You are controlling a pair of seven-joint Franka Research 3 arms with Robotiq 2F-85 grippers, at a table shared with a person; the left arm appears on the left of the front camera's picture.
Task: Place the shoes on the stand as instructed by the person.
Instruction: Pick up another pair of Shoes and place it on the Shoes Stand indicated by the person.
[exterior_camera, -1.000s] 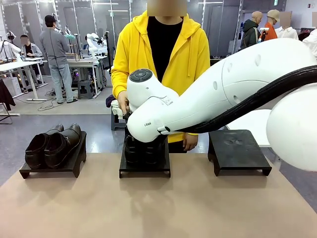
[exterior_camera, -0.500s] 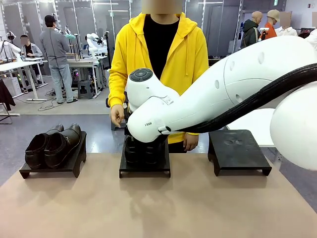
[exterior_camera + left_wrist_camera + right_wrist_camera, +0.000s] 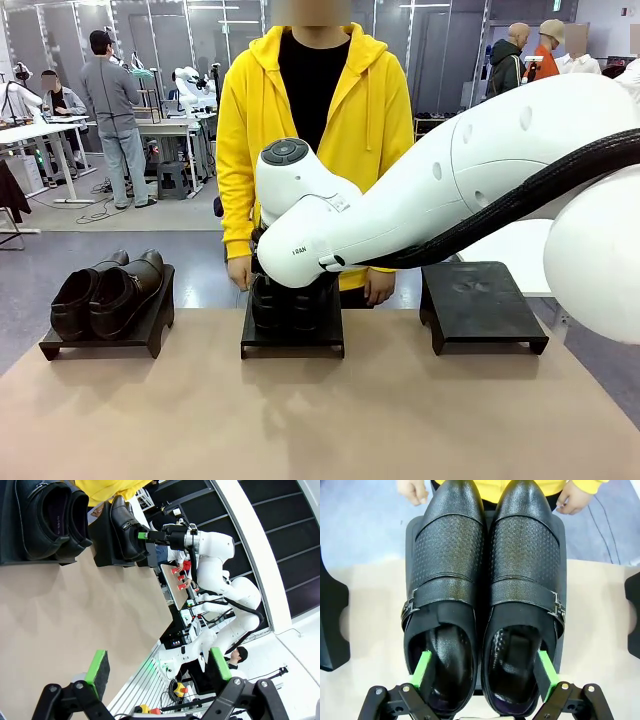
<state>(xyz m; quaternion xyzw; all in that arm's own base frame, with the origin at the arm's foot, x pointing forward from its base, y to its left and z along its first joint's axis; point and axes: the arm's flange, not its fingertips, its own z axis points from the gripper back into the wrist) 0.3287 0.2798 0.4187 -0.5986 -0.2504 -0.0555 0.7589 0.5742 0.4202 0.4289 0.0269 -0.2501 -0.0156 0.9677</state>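
Straddling the heel end of the black shoes (image 3: 485, 600), the right gripper (image 3: 485, 672) has its green pads spread wide at the bottom of the right wrist view, one at the outer side of each shoe; whether the pads press the leather cannot be told, and the pair sits flat on its stand rather than lifted. These two shoes lie side by side, toes toward the top of the frame, on the middle stand (image 3: 292, 335) at the centre of the front view, where the right arm (image 3: 420, 200) crosses in from the right and hides most of them. The dark brown shoes (image 3: 105, 290) rest on the left stand (image 3: 105, 340) at the left of that view, and the right stand (image 3: 483, 305) has a bare top. The person (image 3: 315, 120) in yellow stands behind the middle stand, hands hanging near its far edge. At the bottom of the left wrist view, the left gripper (image 3: 157, 670) is fully spread and holds nothing, above the brown table (image 3: 320, 420).
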